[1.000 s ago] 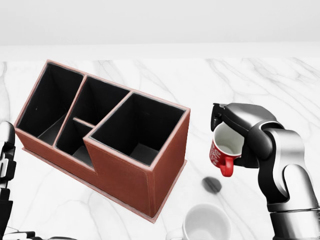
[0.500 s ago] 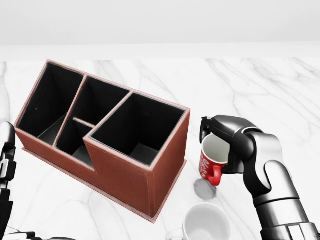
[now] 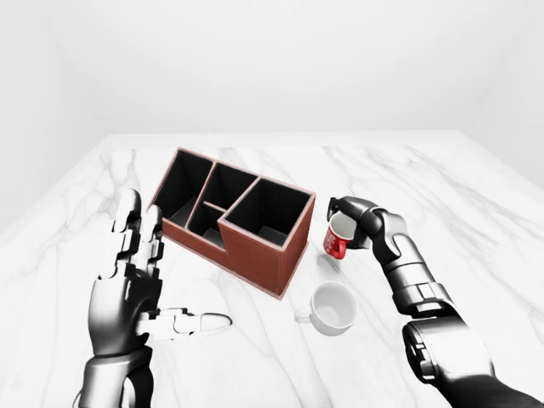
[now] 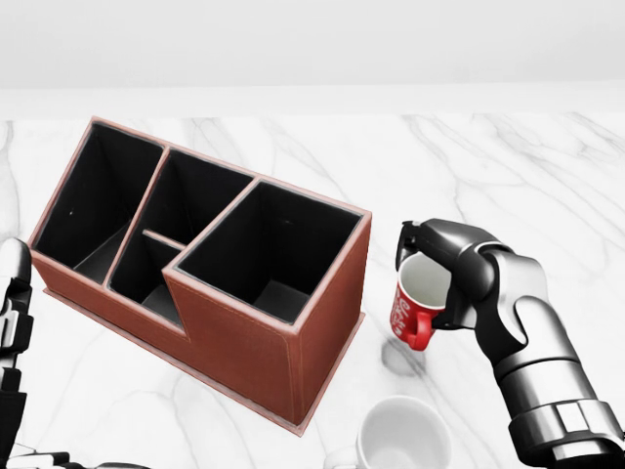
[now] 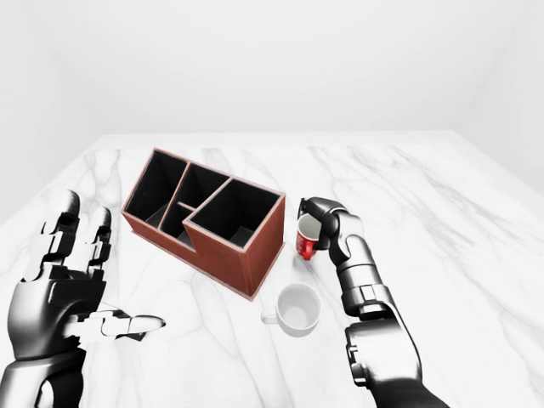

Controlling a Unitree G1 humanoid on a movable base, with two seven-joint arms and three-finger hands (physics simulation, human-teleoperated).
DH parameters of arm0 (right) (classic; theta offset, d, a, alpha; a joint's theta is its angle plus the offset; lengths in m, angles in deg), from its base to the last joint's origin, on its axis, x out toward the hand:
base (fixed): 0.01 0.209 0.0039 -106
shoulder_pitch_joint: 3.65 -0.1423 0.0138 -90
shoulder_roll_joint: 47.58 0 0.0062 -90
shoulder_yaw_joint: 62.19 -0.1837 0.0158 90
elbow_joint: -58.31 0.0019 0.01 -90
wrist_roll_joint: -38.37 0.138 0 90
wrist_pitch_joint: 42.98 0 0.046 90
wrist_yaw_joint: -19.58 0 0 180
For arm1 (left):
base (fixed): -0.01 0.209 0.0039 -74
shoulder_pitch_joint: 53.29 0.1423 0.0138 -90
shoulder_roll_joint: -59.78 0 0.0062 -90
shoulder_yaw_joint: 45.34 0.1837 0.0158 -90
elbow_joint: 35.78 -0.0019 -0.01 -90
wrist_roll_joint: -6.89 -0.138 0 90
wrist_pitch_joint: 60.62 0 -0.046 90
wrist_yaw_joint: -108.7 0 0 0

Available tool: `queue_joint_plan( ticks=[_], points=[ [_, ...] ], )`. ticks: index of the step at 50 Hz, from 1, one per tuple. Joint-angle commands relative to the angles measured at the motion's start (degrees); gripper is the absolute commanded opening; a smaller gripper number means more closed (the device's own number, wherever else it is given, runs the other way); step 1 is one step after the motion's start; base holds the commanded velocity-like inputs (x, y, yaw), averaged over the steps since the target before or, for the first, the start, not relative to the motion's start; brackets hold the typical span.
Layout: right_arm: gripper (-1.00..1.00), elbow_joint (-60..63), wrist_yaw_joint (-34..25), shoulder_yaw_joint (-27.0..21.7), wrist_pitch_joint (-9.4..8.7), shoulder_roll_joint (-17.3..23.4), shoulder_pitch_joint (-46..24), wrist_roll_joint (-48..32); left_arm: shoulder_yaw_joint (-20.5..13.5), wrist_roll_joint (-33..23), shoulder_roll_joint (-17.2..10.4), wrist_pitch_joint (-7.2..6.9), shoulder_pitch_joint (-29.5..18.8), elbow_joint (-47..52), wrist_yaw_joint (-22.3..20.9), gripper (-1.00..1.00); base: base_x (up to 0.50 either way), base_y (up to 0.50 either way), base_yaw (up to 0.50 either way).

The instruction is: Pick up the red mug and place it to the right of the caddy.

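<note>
Red mug (image 4: pixel 414 302) nearer caddy (image 4: pixel 254 322) edge

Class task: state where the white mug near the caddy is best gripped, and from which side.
Probably by the rim of the white mug, from above: it stands upright, mouth open upward. Its handle points toward the view's left, and the free left hand is on that side.

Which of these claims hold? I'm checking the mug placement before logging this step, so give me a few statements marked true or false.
1. The right hand grips the red ceramic mug. True.
2. The red mug stands inside the brown leather caddy. False: it is held to the caddy's right in the head view.
3. A white ceramic mug sits on the white marble table. True.
4. The left hand holds the white mug. False: it is open and holds nothing.
5. The caddy's compartments hold utensils. False: they look empty.
</note>
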Motion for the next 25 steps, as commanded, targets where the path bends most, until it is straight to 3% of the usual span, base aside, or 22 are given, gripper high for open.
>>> queue_joint_plan(
  ticks=[1,25],
  points=[
    [-1.00,-2.1,2.6,0.5,0.00,-0.4,-0.4,0.9,-0.4,0.3,0.1,0.00,0.1,0.3,-0.2,1.00,0.00,0.00,0.00],
    [-1.00,-16.9,14.2,0.8,0.00,-0.4,-4.6,5.6,-0.2,0.3,0.3,0.00,0.2,0.9,-0.4,1.00,0.00,0.00,0.00]
  ],
)
